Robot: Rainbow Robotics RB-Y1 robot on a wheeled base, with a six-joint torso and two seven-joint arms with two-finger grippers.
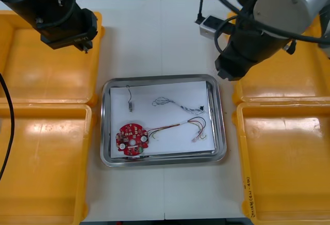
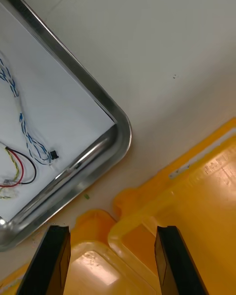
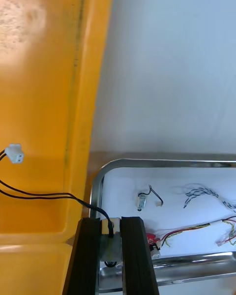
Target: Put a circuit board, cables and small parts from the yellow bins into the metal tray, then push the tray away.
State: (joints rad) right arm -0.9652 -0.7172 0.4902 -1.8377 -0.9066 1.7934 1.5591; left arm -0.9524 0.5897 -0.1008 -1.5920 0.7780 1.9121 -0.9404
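Jaws on the left gripper [image 3: 110,238] are pinching narrow on a small metal part with a black lead [image 3: 44,195]. The lead is trailing off over the far left bin [image 1: 51,75], with its white plug [image 3: 14,153] hanging in the air. That gripper is hanging over the bin's inner wall, near the far left corner of the tray [image 1: 105,132]. Right gripper [image 2: 110,263] is hanging with jaws standing wide and nothing between them, above the inner corners of the right bins [image 2: 196,187], just beside the tray's far right corner. Tray is sitting on the table [image 1: 154,29] between the bins, white inside. Board [image 1: 133,139] is lying in its near left corner. Red and yellow cable [image 1: 178,127] is running from just beside the board toward the right wall, and the blue and white cable [image 1: 167,101] is lying beyond that. Another small metal part [image 1: 130,103] with a thin black lead is sitting toward the far left, apart from the rest.
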